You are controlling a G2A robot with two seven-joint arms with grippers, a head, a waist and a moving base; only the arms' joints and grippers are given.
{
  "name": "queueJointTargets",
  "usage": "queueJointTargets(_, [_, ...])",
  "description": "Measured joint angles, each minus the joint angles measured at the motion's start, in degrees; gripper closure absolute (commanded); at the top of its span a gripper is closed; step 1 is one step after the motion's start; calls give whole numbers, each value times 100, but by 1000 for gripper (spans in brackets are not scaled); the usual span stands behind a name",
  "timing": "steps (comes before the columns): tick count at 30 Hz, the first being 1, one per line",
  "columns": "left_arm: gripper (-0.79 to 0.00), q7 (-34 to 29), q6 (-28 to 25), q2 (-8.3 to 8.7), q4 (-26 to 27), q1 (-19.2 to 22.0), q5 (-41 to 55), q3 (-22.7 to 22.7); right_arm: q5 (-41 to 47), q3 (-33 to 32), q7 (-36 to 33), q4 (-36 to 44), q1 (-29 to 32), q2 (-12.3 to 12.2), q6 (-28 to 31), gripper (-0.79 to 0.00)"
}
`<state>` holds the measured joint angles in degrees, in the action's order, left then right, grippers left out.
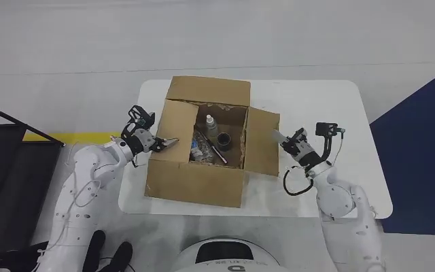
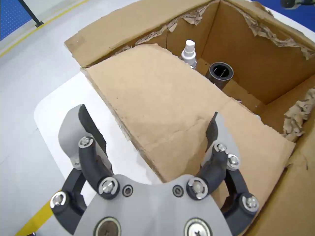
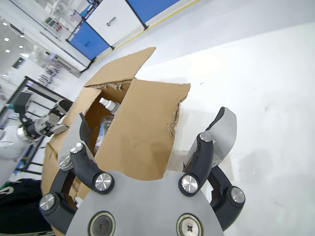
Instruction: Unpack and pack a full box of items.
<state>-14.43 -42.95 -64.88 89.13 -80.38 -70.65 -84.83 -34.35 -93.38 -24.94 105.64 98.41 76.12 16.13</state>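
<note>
An open cardboard box (image 1: 197,178) stands in the middle of the white table (image 1: 319,102), all its flaps spread but the left one. Inside stand a white spray bottle (image 1: 211,124) (image 2: 189,54) (image 3: 108,104) and a dark cylinder (image 1: 223,142) (image 2: 220,74), with a clear plastic bottle (image 1: 198,145) (image 3: 103,128) and a thin dark rod (image 1: 215,149) lying beside them. My left gripper (image 1: 168,143) (image 2: 147,115) is open, its fingers straddling the edge of the box's left flap (image 2: 157,99). My right gripper (image 1: 280,138) (image 3: 153,116) is open astride the edge of the right flap (image 3: 137,133).
Bare table lies to the right of the box. A dark rack (image 1: 20,163) stands off the table on the left. A blue panel (image 1: 408,156) stands beyond the table's right side.
</note>
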Motion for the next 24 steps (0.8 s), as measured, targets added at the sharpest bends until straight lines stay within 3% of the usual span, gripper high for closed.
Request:
queueJointTargets(5, [-785,0,-20,14,6,21,-59,110,1218,74,-1693,-1072,-866,-91,197,-785])
queueJointTargets(8, [-785,28,-58,26,3,9,-104,161,1938,136,-2232,-1602,-1251,-118,680,-785])
queueJointTargets(15, [-785,63,-165,51,71,-40,-128,272,3384,-58,-2413,-1888,-1115,-192,2214,-785])
queueJointTargets(24, [-785,37,-360,125,407,-107,186,56,3175,166,-2091,-702,-751,-235,2004,-785])
